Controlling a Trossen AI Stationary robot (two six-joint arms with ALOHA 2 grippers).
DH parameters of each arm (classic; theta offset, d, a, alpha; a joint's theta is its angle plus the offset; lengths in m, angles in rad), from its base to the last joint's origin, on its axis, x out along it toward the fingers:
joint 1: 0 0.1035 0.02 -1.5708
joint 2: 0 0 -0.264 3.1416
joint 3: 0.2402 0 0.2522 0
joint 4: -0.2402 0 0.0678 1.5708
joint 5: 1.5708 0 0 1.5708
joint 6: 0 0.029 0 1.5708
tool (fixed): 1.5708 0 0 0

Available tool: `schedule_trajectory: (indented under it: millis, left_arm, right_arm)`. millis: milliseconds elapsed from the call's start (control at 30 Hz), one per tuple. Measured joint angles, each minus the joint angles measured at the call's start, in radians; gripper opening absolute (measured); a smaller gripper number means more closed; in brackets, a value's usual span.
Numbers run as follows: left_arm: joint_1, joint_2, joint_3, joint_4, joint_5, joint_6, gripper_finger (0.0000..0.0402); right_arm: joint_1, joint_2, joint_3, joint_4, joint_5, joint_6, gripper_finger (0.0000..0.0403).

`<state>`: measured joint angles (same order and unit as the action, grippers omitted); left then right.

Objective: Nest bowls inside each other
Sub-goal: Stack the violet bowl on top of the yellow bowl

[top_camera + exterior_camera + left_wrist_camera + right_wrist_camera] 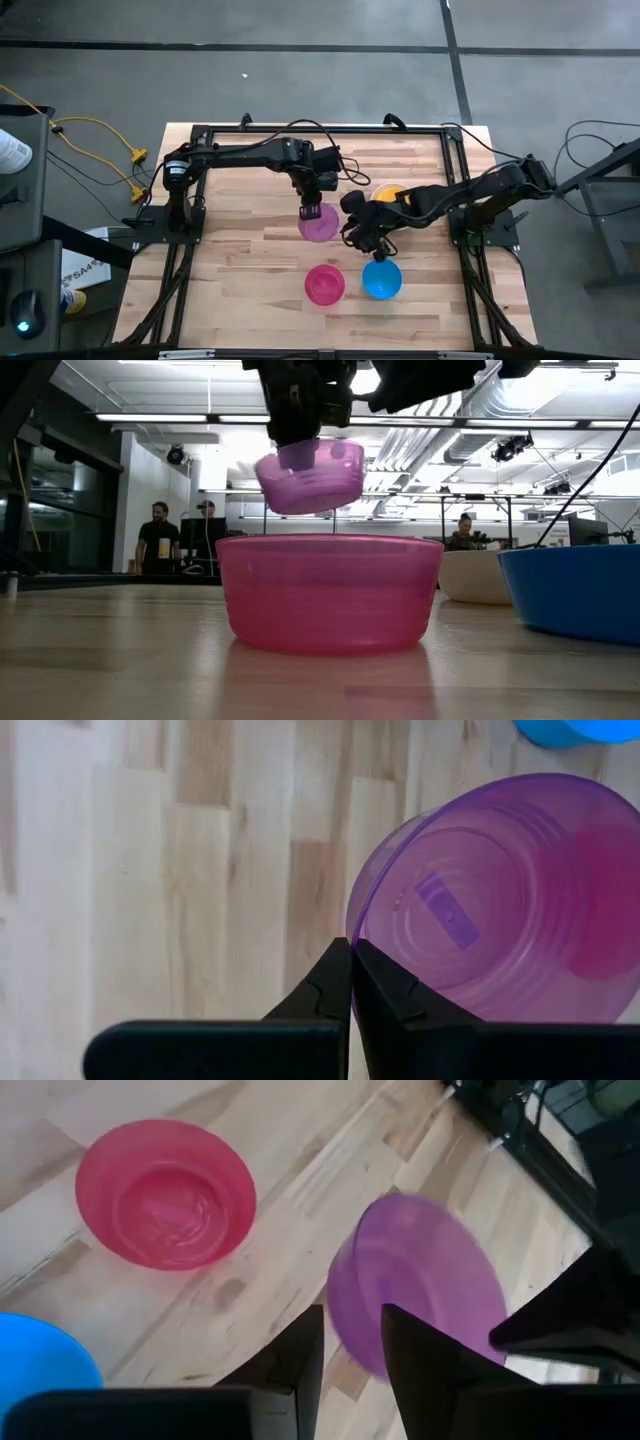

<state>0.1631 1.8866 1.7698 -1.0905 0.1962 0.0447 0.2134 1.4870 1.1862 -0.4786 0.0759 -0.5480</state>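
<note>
My left gripper is shut on a translucent purple bowl, held up over the middle of the table. The same bowl shows tilted in the low view, well above the tabletop. My right gripper is open just to the bowl's right, with nothing between its fingers. A pink-red bowl and a blue bowl stand upright on their bases nearer the front edge. A yellow bowl shows partly behind the right arm. A white bowl stands on the table in the low view. My left gripper pinches the purple bowl's rim at one spot; one finger shows through the wall, inside the bowl, the other outside. The fingers come from above, pointing steeply down. The bowl hangs tilted, lifted clear of the table.
The wooden tabletop has bare room at its left and near-left parts. A black frame runs along the table's edges. People stand in the room beyond the table's far side.
</note>
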Motion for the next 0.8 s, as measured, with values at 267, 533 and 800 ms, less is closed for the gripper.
schedule_trajectory:
  millis: [267, 533, 800]
  left_arm:
    - [0.0, -0.001, 0.018, -0.047, 0.012, -0.012, 0.0]
    - [-0.002, -0.001, 0.018, -0.087, 0.018, -0.005, 0.0]
    - [-0.018, -0.001, 0.018, -0.085, 0.037, 0.063, 0.0]
  right_arm:
    - [0.002, 0.103, 0.035, -0.02, 0.029, -0.024, 0.0092]
    - [0.003, 0.124, 0.106, -0.073, 0.04, -0.048, 0.0092]
    - [0.003, 0.124, 0.133, -0.071, -0.044, -0.092, 0.0092]
